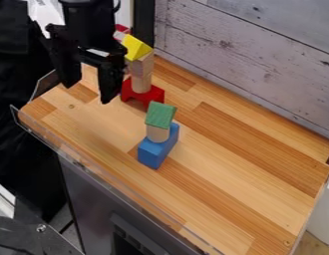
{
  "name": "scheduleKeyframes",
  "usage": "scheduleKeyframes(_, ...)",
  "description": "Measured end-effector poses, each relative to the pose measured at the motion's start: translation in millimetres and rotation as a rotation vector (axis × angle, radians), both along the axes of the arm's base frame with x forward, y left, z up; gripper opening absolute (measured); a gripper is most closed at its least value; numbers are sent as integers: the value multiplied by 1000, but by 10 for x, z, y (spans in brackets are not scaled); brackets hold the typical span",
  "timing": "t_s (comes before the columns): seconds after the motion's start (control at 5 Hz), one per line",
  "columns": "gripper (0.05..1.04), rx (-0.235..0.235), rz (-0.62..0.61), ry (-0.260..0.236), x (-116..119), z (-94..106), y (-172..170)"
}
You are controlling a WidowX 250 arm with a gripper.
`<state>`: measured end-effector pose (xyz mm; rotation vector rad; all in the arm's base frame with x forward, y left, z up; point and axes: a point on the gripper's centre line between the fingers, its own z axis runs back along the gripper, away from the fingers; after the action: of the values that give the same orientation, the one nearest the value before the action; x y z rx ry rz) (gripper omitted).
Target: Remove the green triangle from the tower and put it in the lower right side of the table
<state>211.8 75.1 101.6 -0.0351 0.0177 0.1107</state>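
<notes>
- Across most of the view spreads the wood-strip worktop (227, 164), a level base for both towers; its lower right side is where the triangle is wanted.
- The whitewashed plank wall (253, 50) stands along the far side, likely serving as a backstop.
- From the top edge, at the left, comes the black robot arm (94, 22). Its hand (88, 93) hangs over the upper left corner, released, the fingers spread with nothing between them, which would suit a grasp from above.
- Behind the nearer stack rises the taller tower: a red arch block (142, 94) spreads the load at the foot, plain wooden pieces (141, 74) give it height, and a yellow triangular block (136, 47) caps it, since a ridge is a poor seat for anything more.
- Near the middle, the blue rectangular block (158, 148) lies long side down, probably for steadiness.
- The green triangle (160, 114) sits on top of this nearer tower, so it could come away without disturbing other blocks.
- Under it, the short wooden cylinder (158, 133) stands on end as a narrow post, easily toppled by a sideways nudge.
</notes>
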Motion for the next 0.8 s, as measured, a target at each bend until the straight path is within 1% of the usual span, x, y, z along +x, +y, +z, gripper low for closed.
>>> scheduleKeyframes(0.2,1000,-12,-2,9,-79,139,-75)
scheduleKeyframes(0.4,999,11,-45,12,76,155,-209)
scheduleKeyframes(0.6,999,-3,-70,38,144,106,-337)
scheduleKeyframes(0.8,999,-47,-93,69,239,28,-425)
